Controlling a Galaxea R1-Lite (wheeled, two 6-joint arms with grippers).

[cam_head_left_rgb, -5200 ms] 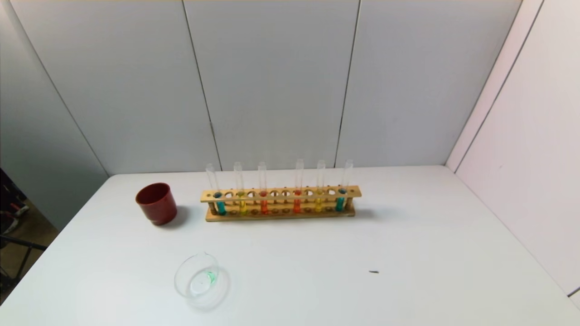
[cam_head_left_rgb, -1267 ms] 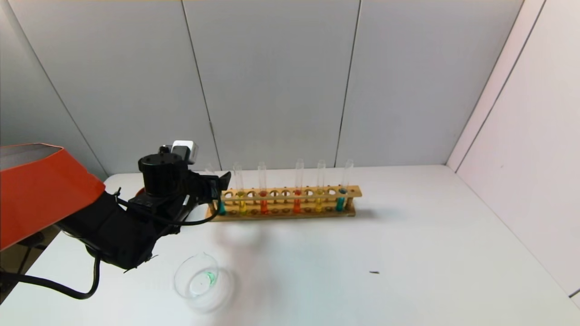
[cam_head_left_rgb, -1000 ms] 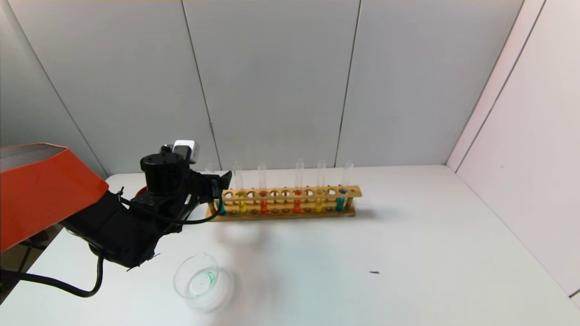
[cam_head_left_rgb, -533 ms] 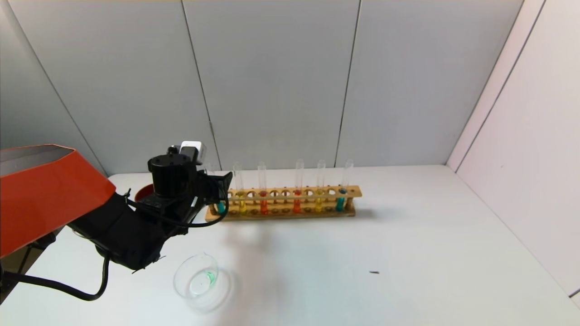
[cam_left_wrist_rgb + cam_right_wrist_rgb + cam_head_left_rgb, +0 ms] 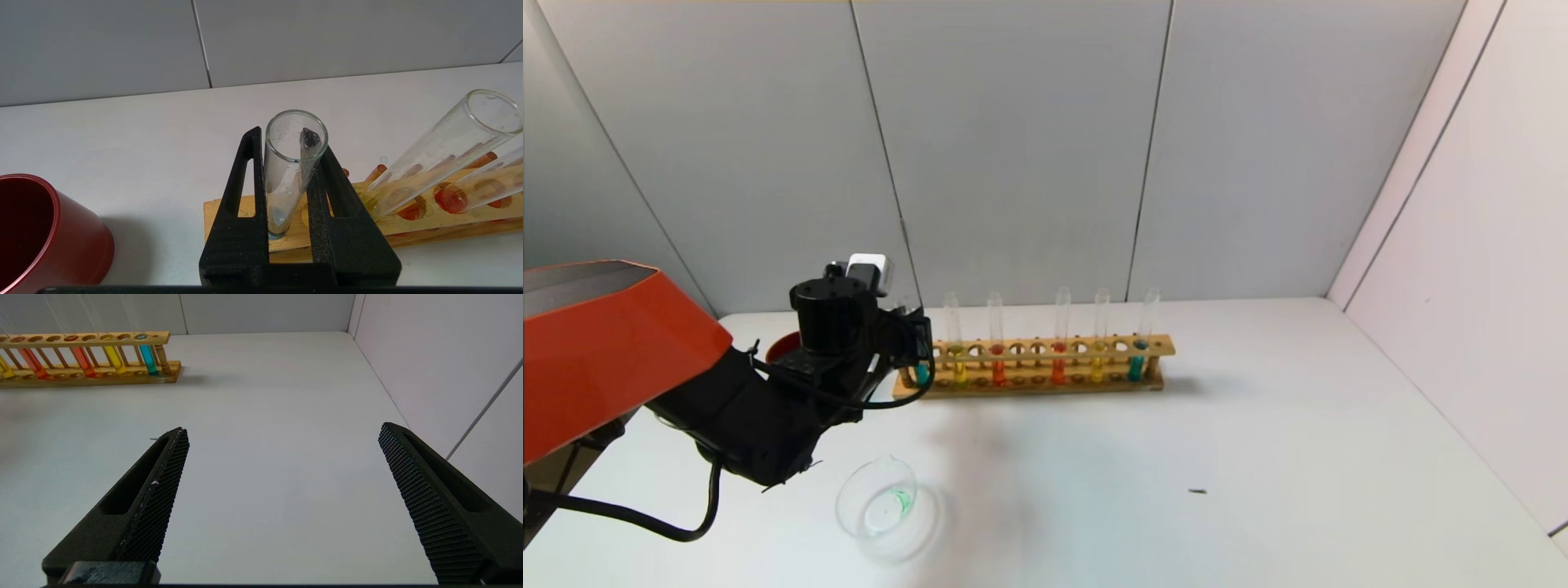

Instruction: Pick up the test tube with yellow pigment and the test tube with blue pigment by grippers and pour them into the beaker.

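Closing on the leftmost tube in the wooden rack [image 5: 1029,346], the left gripper [image 5: 920,335] has both black fingers [image 5: 245,179] pressed flat against the glass of the test tube with blue pigment [image 5: 288,163], which stands upright in its end hole with teal liquid at its base. Seen from the head camera, that gripper sits at about 9 o'clock from the rack's middle, its bulky black wrist and orange arm segment reaching in from the 8 o'clock side.

Just beside the held tube, toward 3 o'clock along the rack, stands the test tube with yellow pigment [image 5: 957,347], then two orange-red tubes [image 5: 997,347], a second yellow tube [image 5: 1098,343] and a second blue tube [image 5: 1139,343] at the far end.

A dark red cup [image 5: 36,232] stands on the tabletop [image 5: 1258,425] near the rack's left end, mostly hidden behind the wrist in the head view. Resting at about 7 o'clock from the rack, well apart from it, the beaker [image 5: 879,498] shows a small green trace at its bottom.

Over bare tabletop at the rack's 4 o'clock side, the right gripper [image 5: 282,465] hangs spread wide with nothing between its fingers.
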